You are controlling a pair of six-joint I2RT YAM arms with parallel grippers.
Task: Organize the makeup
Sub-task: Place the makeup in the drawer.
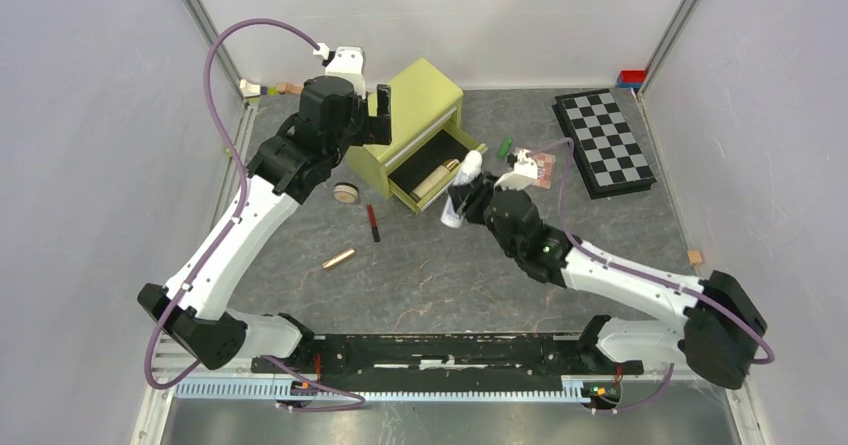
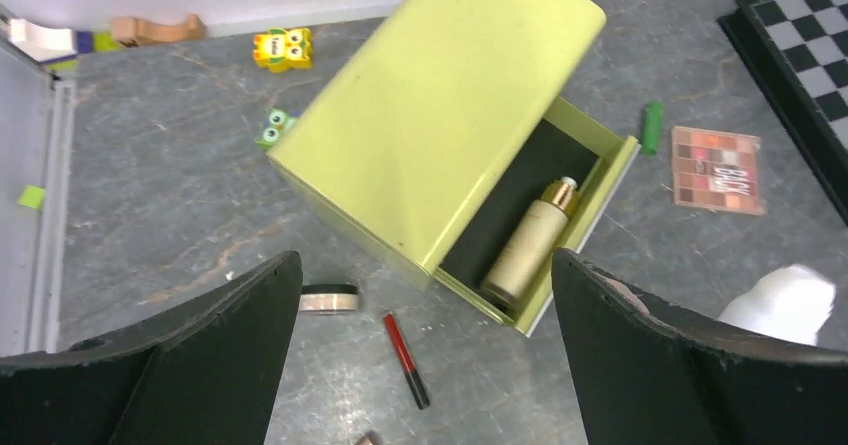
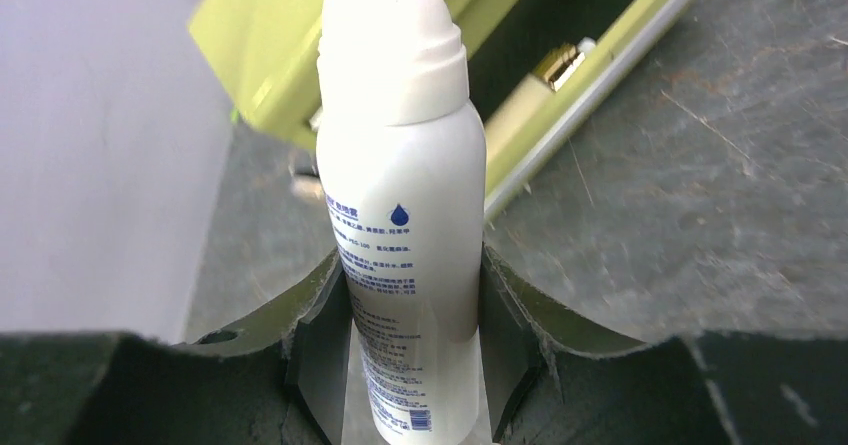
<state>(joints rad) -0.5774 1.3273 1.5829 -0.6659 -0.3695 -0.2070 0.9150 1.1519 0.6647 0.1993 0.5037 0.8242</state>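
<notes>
white bottle (image 3: 410, 245) is clamped in the right gripper (image 3: 412, 277) just beside the open drawer (image 2: 603, 180) of the green box (image 2: 440, 95) where a tan bottle (image 2: 525, 250) lies, left gripper (image 2: 425, 265) hangs wide open over that box, red-black pencil (image 2: 405, 357) on the table

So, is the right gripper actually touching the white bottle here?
Touching. The right wrist view shows the right gripper with its fingers pressed against both sides of the white bottle, no gap on either side.
</notes>
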